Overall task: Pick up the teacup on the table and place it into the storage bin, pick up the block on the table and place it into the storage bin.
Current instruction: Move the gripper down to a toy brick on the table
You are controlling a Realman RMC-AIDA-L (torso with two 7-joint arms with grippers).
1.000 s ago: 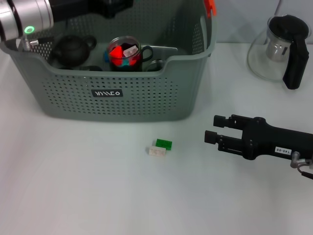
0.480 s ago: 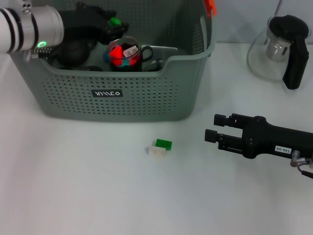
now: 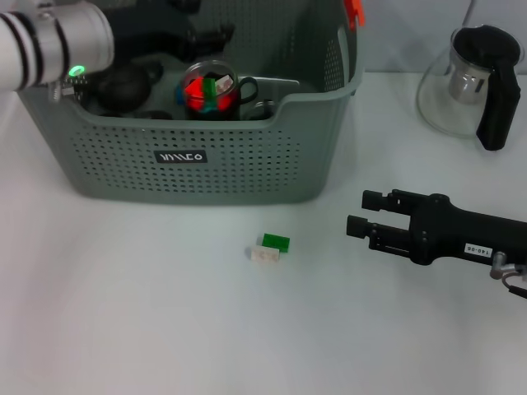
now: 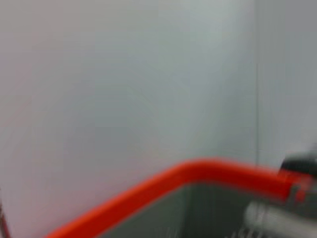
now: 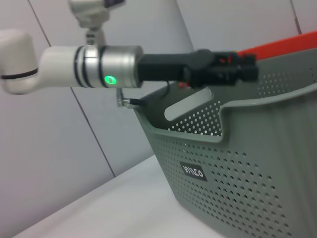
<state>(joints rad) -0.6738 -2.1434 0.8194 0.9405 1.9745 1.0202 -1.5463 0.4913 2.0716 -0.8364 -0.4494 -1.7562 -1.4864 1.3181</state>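
Note:
The grey perforated storage bin (image 3: 189,156) stands at the back left; the right wrist view shows it too, the storage bin (image 5: 237,163). Inside it is a glass teacup (image 3: 233,89) with a dark handle, holding red pieces and a green block (image 3: 211,85). My left gripper (image 3: 216,33) hovers over the bin just above the cup, open and holding nothing, and it also appears in the right wrist view, the left gripper (image 5: 233,69). On the table in front of the bin lie a green block (image 3: 276,242) and a whitish block (image 3: 265,255). My right gripper (image 3: 358,212) rests open to their right.
A black teapot (image 3: 123,82) sits in the bin's left part. A glass kettle (image 3: 473,82) with a black handle stands at the back right. An orange-red clip (image 3: 354,10) marks the bin's far right corner; its orange rim (image 4: 198,171) crosses the lower part of the left wrist view.
The left gripper moved right over the bin. The green block it held half a second ago now lies in the glass cup. The right arm has barely moved.

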